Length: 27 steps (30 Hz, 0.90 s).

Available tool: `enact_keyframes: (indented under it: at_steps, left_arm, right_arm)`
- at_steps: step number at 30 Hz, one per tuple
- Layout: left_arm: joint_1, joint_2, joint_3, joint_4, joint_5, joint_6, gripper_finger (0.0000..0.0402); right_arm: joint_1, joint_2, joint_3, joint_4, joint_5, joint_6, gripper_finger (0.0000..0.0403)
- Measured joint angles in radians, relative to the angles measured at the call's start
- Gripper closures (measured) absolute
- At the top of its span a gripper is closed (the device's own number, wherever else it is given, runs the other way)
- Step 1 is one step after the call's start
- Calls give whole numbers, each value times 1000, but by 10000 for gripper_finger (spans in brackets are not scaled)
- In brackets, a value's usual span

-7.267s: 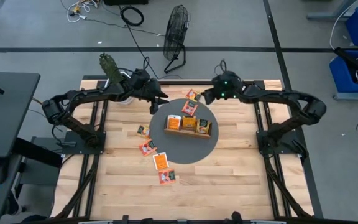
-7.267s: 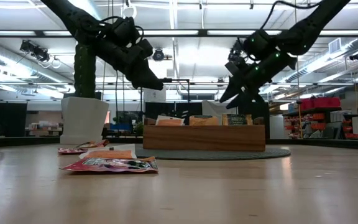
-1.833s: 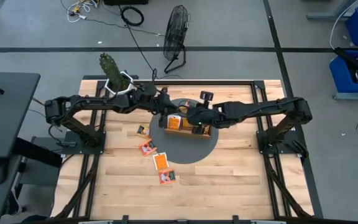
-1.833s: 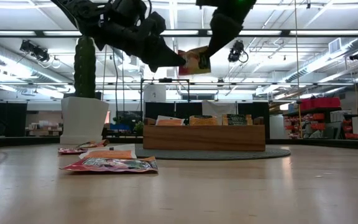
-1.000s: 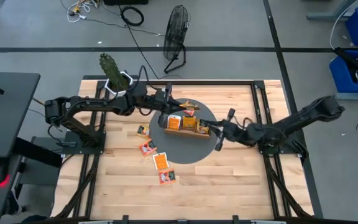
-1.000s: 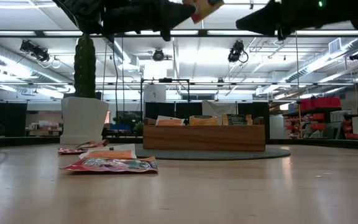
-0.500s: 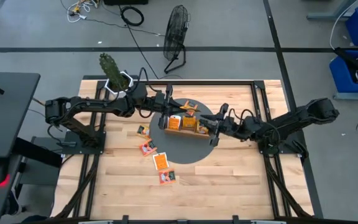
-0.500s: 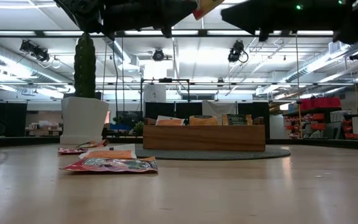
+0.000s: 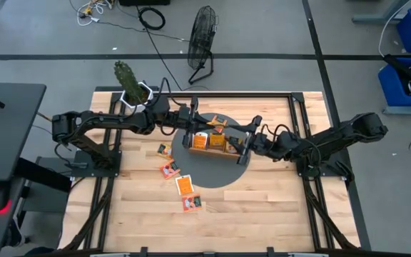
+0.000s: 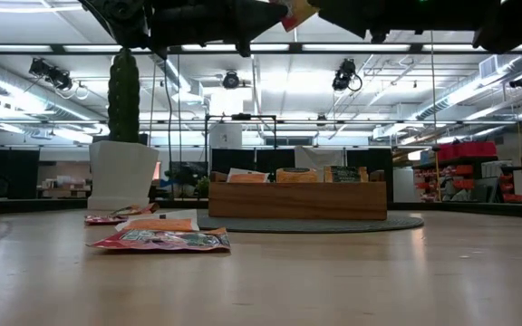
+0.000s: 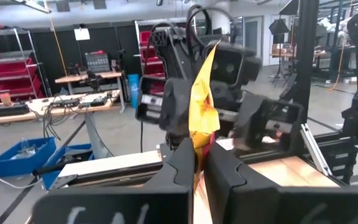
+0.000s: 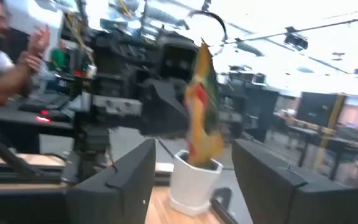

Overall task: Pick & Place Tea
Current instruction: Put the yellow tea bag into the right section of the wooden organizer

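Left claw (image 11: 199,163) grips a sachet (image 11: 202,112) above the tray (image 9: 216,151); right claw (image 12: 191,163) – fingers spread wide – has closed in, probably for a handover.

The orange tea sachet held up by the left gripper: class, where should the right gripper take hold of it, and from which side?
Grip the sachet by its free upper half, above the left gripper, which pinches its lower edge. It stands edge-on and flat, so the right gripper, jaws open and facing it, should probably come straight in from opposite and close across its flat faces.
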Motion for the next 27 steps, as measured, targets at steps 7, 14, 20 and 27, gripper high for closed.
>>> enact_keyframes:
  at_steps: [7, 14, 20, 27]
  left_arm:
    - [0, -1, 0, -12, 0, -4, 387]
    - [0, -2, 0, -11, 0, -4, 387]
    - [0, -2, 0, -16, 2, -5, 387]
    - [3, -3, 0, -54, 0, 8, 326]
  right_arm:
    - [0, 0, -12, 51, -36, -26, 218]
    - [-11, 0, -12, 69, -59, -13, 286]
    - [-13, 0, -12, 66, -67, -4, 392]
    - [-12, -44, -12, -32, -57, 40, 399]
